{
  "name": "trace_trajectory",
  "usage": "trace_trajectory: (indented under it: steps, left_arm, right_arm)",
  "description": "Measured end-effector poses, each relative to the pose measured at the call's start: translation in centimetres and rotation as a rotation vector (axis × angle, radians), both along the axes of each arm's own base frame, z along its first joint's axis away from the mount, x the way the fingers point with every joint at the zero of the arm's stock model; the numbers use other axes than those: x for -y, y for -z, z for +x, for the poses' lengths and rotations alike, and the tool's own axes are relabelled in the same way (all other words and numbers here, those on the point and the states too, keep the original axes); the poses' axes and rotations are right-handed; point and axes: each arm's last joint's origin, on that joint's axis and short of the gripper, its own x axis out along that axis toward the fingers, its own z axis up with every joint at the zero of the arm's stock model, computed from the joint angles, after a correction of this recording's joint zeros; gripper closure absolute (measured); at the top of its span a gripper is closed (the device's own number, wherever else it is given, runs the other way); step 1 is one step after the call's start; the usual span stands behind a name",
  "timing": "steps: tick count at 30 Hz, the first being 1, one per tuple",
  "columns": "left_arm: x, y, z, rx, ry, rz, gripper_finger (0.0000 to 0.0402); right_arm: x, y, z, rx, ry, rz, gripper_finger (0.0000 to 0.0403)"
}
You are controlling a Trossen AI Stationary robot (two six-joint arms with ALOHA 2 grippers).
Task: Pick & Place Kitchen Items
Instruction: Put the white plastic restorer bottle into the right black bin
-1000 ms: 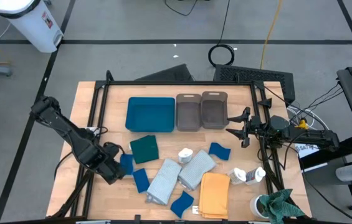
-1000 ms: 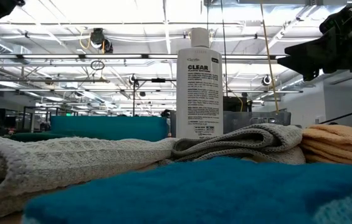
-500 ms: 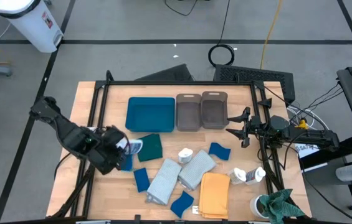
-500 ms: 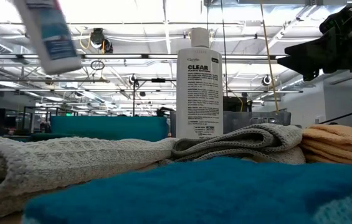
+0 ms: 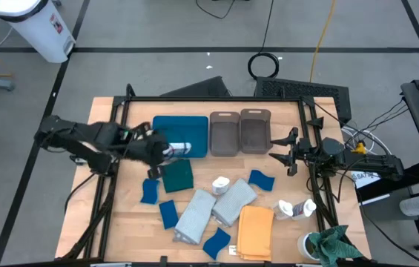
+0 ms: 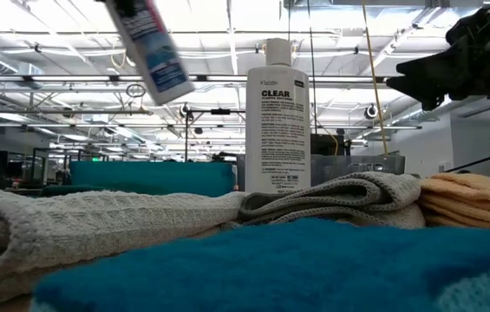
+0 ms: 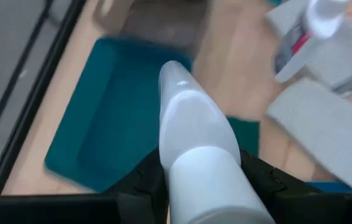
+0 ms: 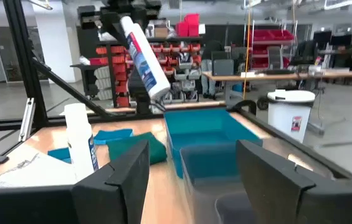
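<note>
My left gripper [image 5: 163, 150] is shut on a small white bottle with a blue label [image 5: 179, 148], above the near edge of the teal tray [image 5: 183, 127]. The bottle also shows in the low view [image 6: 151, 50], the left wrist view [image 7: 188, 124] and the right wrist view [image 8: 144, 59]. My right gripper [image 5: 282, 154] is open and empty by the table's right edge. Another bottle [image 5: 220, 184] stands upright mid-table, and two bottles [image 5: 296, 210] stand at the right. A dark teal cloth [image 5: 178, 175], grey cloths [image 5: 196, 215], a mustard cloth [image 5: 255, 231] and blue sponges [image 5: 150, 191] lie on the table. My left gripper pinches the bottle's body [image 7: 200, 171] between its two fingers [image 7: 141, 186], at its upper end. The fingers come from the table's left, slanting down, and lie along the bottle. The bottle is lifted clear and tilted, its base end [image 6: 178, 87] pointing away from the fingers and downward.
Two grey-brown bins [image 5: 239, 132] stand right of the tray at the far side. More sponges [image 5: 262, 180] lie among the cloths. A green rag [image 5: 331, 245] sits at the near right corner. Black frame rails [image 5: 116, 141] run along the table's edges.
My left gripper has risen with the bottle from the table's left near part and gone toward the far edge and the right, to the teal tray's near edge. The bottle is lifted clear and has tipped further over. My right gripper has kept still.
</note>
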Motion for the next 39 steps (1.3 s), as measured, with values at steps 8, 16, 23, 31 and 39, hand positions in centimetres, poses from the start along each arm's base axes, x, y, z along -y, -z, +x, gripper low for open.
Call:
trace_trajectory:
  steps: [8, 16, 23, 31, 39]
  left_arm:
    - [-4.3, 0.4, 3.7, 0.078, 0.144, -0.016, 0.0272]
    - [-8.8, 3.4, 6.8, -0.003, 0.216, -0.057, 0.0272]
    - [-10.2, 4.9, 7.9, -0.044, 0.267, -0.055, 0.0272]
    - [-10.3, 4.6, 8.4, 0.006, 0.289, -0.032, 0.0272]
    - [-9.7, 4.5, 8.6, 0.022, 0.294, -0.046, 0.0272]
  right_arm:
    - [0.0, -0.9, -0.1, 0.09, 0.001, -0.025, 0.0193]
    - [0.4, -1.4, -0.3, 0.167, 0.12, 0.099, 0.0193]
    - [0.8, -1.9, 1.1, 0.137, 0.223, 0.106, 0.0193]
    - [2.5, -7.3, 8.3, -0.213, 0.149, 0.111, 0.016]
    - [6.6, -7.8, 17.7, -0.408, 0.001, 0.081, 0.0111]
